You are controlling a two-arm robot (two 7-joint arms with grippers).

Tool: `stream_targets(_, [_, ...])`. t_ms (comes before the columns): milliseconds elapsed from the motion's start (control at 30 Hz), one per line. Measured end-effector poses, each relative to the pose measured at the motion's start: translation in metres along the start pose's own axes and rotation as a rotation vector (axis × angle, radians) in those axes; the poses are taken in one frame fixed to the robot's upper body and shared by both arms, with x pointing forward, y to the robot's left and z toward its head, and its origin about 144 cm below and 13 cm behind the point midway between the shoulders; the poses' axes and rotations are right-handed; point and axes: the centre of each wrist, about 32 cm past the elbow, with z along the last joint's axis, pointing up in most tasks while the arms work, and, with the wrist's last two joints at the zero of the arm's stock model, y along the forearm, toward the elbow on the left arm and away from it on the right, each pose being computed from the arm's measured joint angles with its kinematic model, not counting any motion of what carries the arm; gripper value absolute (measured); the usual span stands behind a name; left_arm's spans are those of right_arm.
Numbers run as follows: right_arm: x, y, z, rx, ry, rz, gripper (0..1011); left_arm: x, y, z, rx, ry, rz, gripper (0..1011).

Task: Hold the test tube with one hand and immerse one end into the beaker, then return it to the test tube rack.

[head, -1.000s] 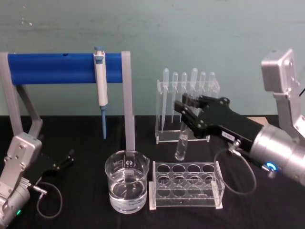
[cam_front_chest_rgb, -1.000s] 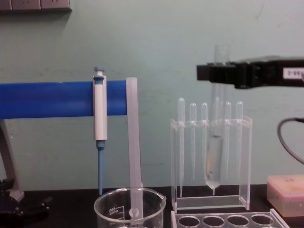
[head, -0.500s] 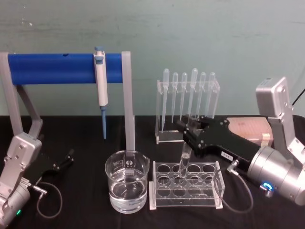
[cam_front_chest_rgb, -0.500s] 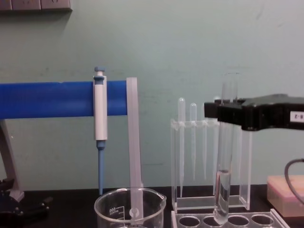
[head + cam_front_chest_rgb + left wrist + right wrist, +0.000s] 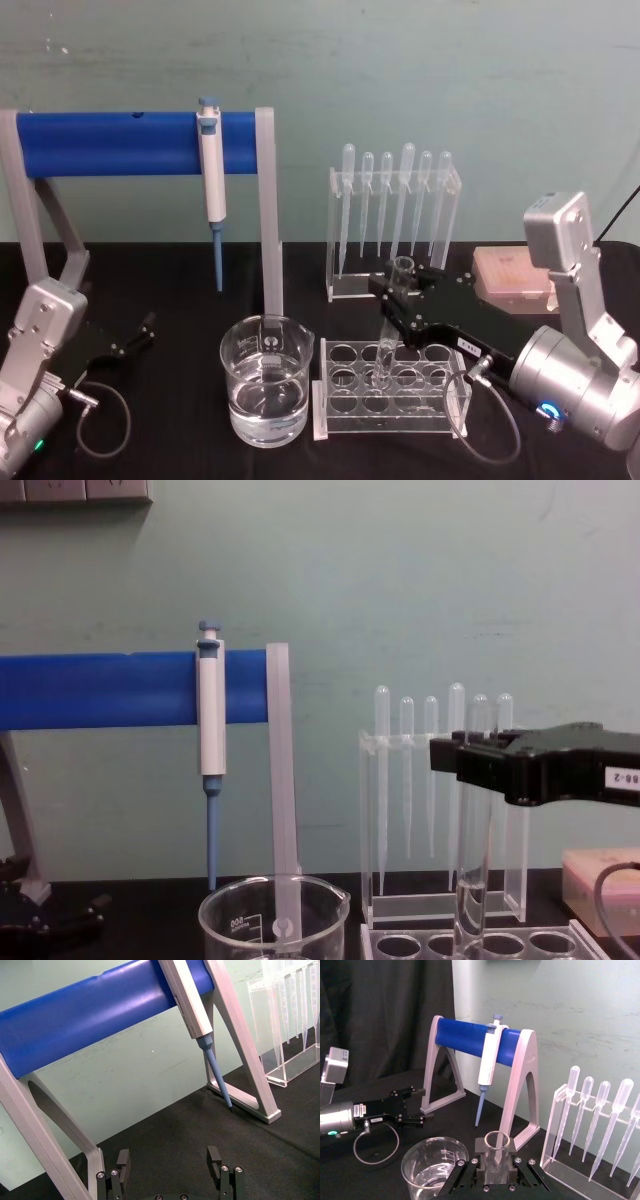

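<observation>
test tube [image 5: 388,330] upright in rack [image 5: 330,420], beaker [image 5: 266,394] part-filled

Six pipettes [image 5: 395,205], one beaker [image 5: 266,394] (water inside), one test tube [image 5: 388,325]

Even, soft indoor light, faint shadows, slightly grainy, mild glass glare

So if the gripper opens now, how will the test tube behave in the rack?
The test tube looks like thin, smooth glass, so probably fragile and slippery. The right gripper holds it upright with its bottom inside a hole of the clear rack, so it should likely stay standing.
</observation>
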Motion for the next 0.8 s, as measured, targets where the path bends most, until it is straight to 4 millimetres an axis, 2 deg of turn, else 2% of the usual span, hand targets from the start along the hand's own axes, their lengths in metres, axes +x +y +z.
stream_targets(433, [-0.004, 0.006, -0.027, -0.034, -0.002, 0.001, 225, 0.000, 0.000, 0.000, 0.000, 0.000, 0.000, 1000])
stream_targets(800, [-0.006, 0.008, -0.039, -0.051, -0.001, 0.005, 237, 0.000, 0.000, 0.000, 0.000, 0.000, 0.000, 1000])
